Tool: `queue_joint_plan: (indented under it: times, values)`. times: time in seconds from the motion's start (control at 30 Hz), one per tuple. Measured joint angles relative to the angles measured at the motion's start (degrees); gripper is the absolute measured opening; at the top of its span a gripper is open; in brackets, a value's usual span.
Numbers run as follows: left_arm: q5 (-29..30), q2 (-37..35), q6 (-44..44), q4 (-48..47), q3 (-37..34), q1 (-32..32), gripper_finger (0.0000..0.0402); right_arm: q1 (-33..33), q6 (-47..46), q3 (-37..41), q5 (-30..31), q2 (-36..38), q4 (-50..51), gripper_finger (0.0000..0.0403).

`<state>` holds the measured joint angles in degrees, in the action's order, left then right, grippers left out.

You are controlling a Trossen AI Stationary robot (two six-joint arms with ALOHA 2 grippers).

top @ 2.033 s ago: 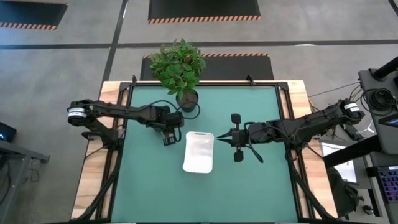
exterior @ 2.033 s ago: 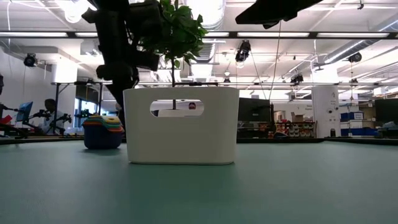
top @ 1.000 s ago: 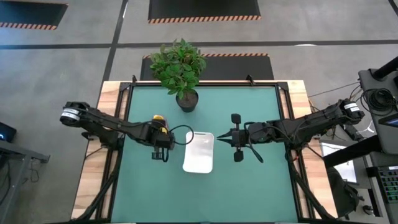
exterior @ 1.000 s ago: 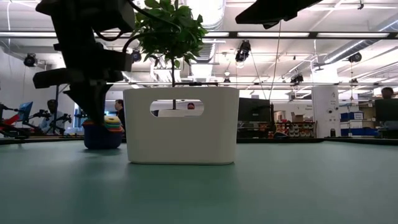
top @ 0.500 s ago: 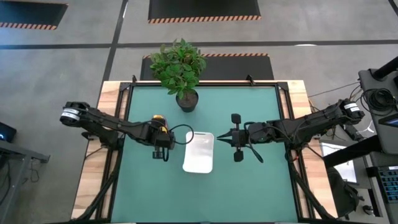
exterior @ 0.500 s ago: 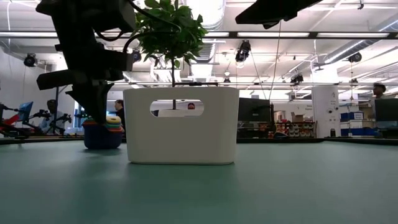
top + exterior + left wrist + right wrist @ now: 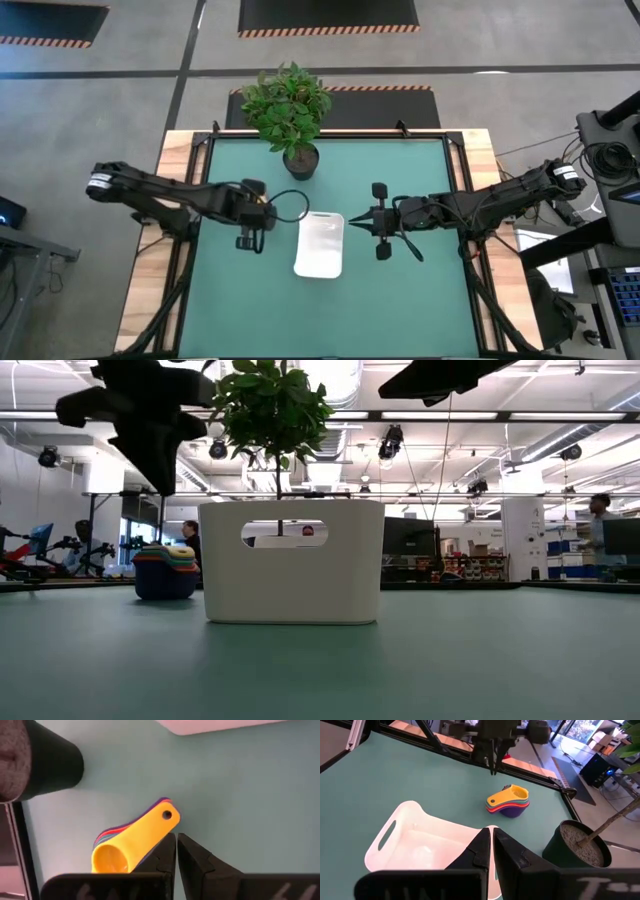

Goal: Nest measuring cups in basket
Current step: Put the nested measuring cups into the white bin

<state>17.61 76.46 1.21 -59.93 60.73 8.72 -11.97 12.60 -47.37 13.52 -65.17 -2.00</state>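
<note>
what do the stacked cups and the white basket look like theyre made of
Measuring cups: likely moulded plastic, given the bright solid colours and a smooth, slightly glossy yellow top cup with a hanging hole in its handle. Basket: probably also plastic, smooth matte white, with rounded corners and a cut-out handle slot.

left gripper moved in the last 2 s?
Yes. The left gripper was close beside the plant pot; it has pulled back toward its own table edge, fingers shut, leaving the nested cups on the table.

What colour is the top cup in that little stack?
Yellow: the top measuring cup shows best in the right wrist view.
</note>
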Motion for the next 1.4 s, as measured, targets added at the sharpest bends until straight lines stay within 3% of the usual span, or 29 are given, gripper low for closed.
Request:
queue_joint_plan:
  times: [0.27, 0.57, 0.9, 1.03, 1.4]
  values:
    - [0.0, -4.6, 1.1, 0.4, -5.6, -3.1, 0.0000, 0.0, 0.3, 0.0, 0.0, 0.0, 0.0, 0.0009]
    - [0.0, -5.0, -0.1, 8.9, -12.1, -3.9, 0.0000, 0.0, 0.0, 0.0, 0.0, 0.0, 0.0, 0.0009]
    - [-0.1, -5.0, -1.6, 9.9, -12.8, -3.9, 0.0004, 0.0, -0.6, 0.0, 0.0, 0.0, -0.2, 0.0009]
    - [-0.1, -5.0, -2.9, 9.8, -12.8, -3.9, 0.0038, 0.0, -1.0, 0.0, 0.0, 0.0, -0.2, 0.0009]
    - [-0.1, -5.0, -3.6, 9.8, -12.8, -3.9, 0.0189, 0.0, 0.0, 0.0, 0.0, 0.0, -0.1, 0.0009]
